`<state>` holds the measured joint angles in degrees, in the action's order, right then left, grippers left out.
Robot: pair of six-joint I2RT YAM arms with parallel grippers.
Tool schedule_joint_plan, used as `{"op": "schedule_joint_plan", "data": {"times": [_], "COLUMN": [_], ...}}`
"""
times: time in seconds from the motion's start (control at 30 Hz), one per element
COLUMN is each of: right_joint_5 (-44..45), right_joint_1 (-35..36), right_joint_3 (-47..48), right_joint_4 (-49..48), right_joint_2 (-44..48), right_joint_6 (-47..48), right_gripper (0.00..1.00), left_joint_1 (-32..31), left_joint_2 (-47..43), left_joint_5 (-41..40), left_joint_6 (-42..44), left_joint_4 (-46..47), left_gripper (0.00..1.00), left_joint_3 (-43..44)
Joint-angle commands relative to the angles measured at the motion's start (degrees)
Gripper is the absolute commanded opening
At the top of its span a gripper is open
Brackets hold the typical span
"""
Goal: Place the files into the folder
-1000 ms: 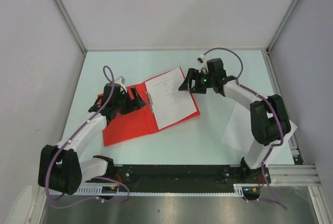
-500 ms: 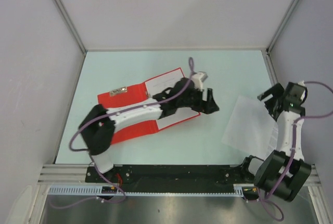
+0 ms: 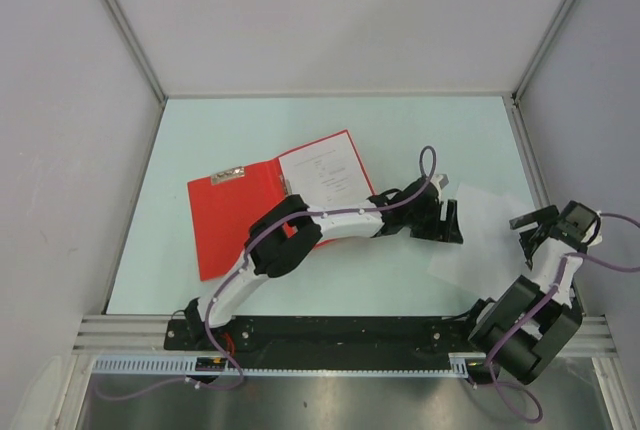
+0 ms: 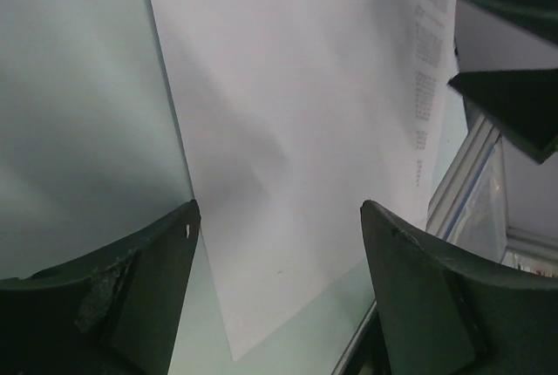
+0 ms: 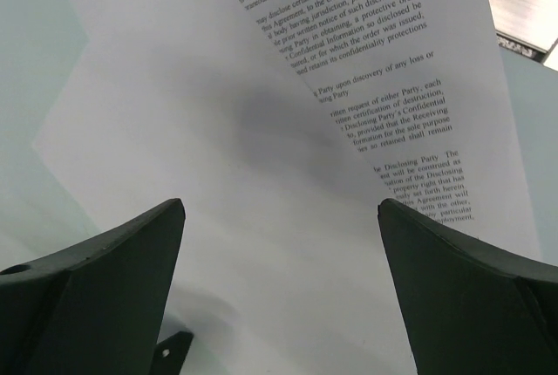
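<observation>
Hovering over the loose files (image 3: 482, 235) at the right of the table (image 3: 400, 130) with the left claw (image 3: 447, 222), arm stretched far across, jaws spread wide with nothing between them. Waiting just past the same sheets, at the right rim, with the right claw (image 3: 535, 222), equally agape and empty. Leaving the folder (image 3: 240, 225) lying open well to the left, one filed sheet (image 3: 325, 175) on its right half.

Judging from the wrist views: thin, limp paper, almost weightless, pressed flat on a smooth top. At least two sheets, overlapped and fanned askew, so likely to slip over each other and part company under a sideways push. No thickness to bite from straight above; a flat pinch would probably only skid or crumple. Easily creased, though hardly breakable.

Best hold, most likely: a free edge or corner. Seen under the left claw (image 4: 279, 218), a long bare edge and a near corner of the files (image 4: 288, 87) lying on open table, one finger (image 4: 148, 279) already outside that edge. Press lightly, drag to buckle the edge up, then nip the raised lip. Expect droop once lifted, so carry low and support with the right claw (image 5: 279, 209), poised above the printed files (image 5: 261, 131).
</observation>
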<state>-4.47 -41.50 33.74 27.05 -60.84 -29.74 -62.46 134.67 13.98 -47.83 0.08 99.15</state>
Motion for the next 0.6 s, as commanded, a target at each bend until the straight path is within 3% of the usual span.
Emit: {"op": "schedule_joint_plan", "data": {"times": [0.0,0.1,0.2,0.57], "right_joint_5": [1.2,-0.8,3.0,1.0], "right_joint_1": [-1.1,-0.5,2.7,5.4], "right_joint_3": [-2.1,-2.3,-2.4,-2.5], "right_joint_4": [-8.6,-10.3,-10.5,-12.4], "right_joint_2": [-4.8,-8.7,-9.2,-13.1], "right_joint_6": [0.6,2.0,2.8,3.3], "right_gripper": [0.99,0.98,0.99,0.99], "left_joint_1": [-0.4,-0.3,0.9,3.3], "left_joint_2": [0.5,0.6,1.3,2.5], "left_joint_5": [-5.4,-9.0,-8.0,-6.2], "left_joint_6": [-3.1,-4.5,-5.3,-1.2], "left_joint_4": [-7.3,-11.1,-12.4,-16.7], "left_gripper": [0.81,0.82,0.82,0.81], "left_joint_3": [6.8,6.6,6.1,8.1]}}
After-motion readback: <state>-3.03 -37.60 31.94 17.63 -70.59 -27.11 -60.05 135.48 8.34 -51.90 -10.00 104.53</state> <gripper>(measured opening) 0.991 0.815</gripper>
